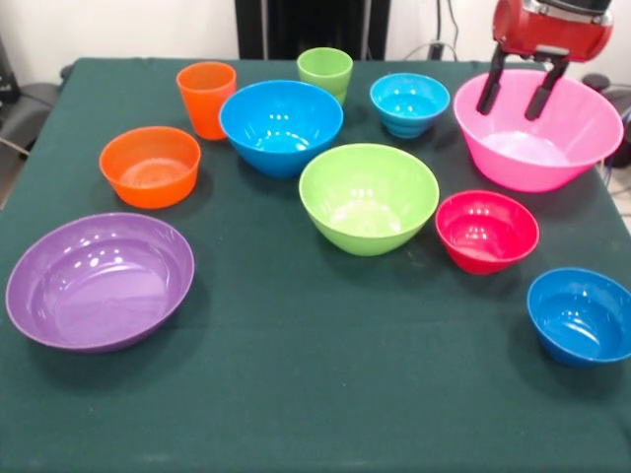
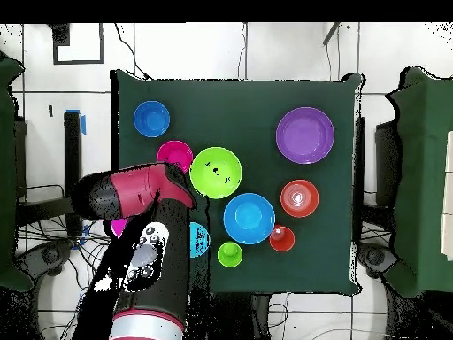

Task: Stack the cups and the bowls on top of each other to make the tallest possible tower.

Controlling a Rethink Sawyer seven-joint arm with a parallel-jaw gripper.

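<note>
Nothing stacked: every cup and bowl sits singly, upright, on the green table.

Back row, front view: orange cup, light green cup, small blue bowl, huge pink bowl. The large blue bowl stands just in front of the two cups. Middle: orange bowl at the left, lime green bowl centre, small red bowl beside it. Front: purple bowl at the left, second small blue bowl at the right edge.

The arm comes down over the pink bowl. Gripper points down, its two dark fingers spread apart with nothing between them, tips overlapping the bowl in the front view; whether they are inside its rim or in contact with it cannot be judged. From overhead, the arm covers most of the pink bowl.
</note>
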